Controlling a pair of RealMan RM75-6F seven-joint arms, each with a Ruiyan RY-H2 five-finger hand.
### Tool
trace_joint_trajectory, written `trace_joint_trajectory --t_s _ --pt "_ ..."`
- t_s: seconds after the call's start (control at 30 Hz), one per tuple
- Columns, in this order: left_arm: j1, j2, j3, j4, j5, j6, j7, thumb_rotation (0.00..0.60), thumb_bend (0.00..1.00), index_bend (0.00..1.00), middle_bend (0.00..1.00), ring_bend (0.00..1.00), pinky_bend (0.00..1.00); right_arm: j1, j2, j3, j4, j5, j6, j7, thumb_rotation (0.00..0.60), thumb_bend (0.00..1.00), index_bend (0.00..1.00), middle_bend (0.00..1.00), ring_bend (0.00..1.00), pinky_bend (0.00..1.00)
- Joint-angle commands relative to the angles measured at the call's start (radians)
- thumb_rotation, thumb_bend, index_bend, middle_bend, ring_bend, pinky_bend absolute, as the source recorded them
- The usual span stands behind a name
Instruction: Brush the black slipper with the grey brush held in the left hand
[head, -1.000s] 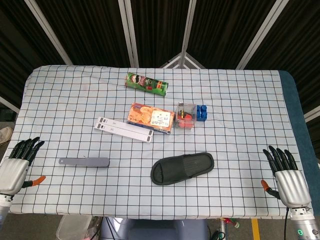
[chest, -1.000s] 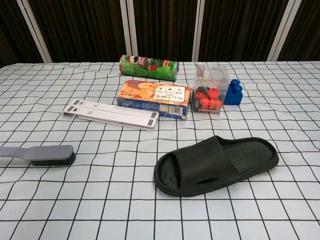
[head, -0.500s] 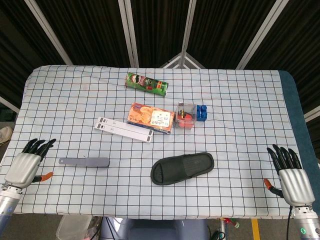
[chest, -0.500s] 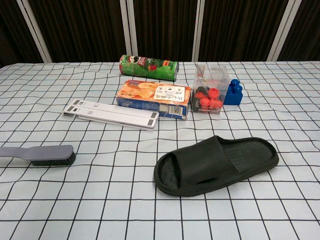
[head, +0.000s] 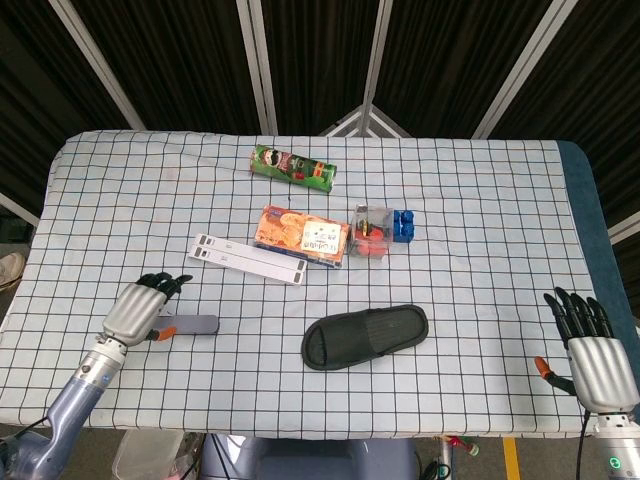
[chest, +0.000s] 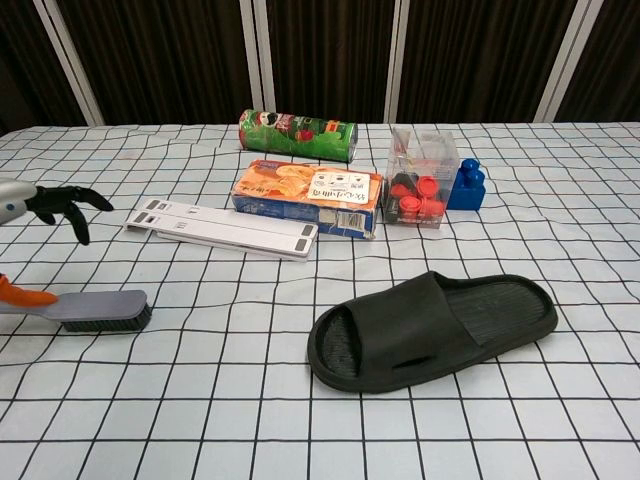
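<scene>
left hand (head: 140, 309): over the handle end of the grey brush (head: 196, 324), fingers spread, not gripping; chest view shows its dark fingers (chest: 62, 201) above the handle, orange thumb tip at the handle
grey brush: flat on desk (head: 480, 200), bristle head pointing toward the slipper, handle hidden under the hand in head view
right hand (head: 590, 352): at the near right desk edge, fingers apart, holds nothing
black slipper (head: 365, 336): sole down, near-centre of desk, well apart from brush
white strip (head: 250, 259): beyond brush, beside orange box (head: 303, 235)
green can (head: 292, 167): lying on its side, far centre
clear box (head: 372, 231): touching blue block (head: 402, 225)
</scene>
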Motion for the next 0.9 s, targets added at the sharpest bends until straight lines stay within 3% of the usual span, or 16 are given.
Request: trace_joint_trajectory --t_s 0.03,0.33,0.9 --pt "-0.018 -0.024 0.025 0.012 0.002 -0.035 0.003 0.600 0.22 0.15 0.30 0.21 0.29 -0.008 0.011 0.003 -0.005 0.002 0.013 0.013 0.600 0.32 0.00 0.00 0.00 0.00" --pt "-0.035 -0.002 0.053 -0.027 -0.002 -0.075 0.001 0.600 0.25 0.20 0.33 0.23 0.30 -0.022 0.025 0.007 -0.009 0.019 0.025 0.021 0.600 0.32 0.00 0.00 0.00 0.00" --pt "-0.042 -0.058 0.062 0.042 0.002 -0.042 0.001 0.600 0.32 0.26 0.39 0.27 0.30 -0.020 0.027 0.012 -0.013 0.033 0.009 0.017 0.600 0.32 0.00 0.00 0.00 0.00"
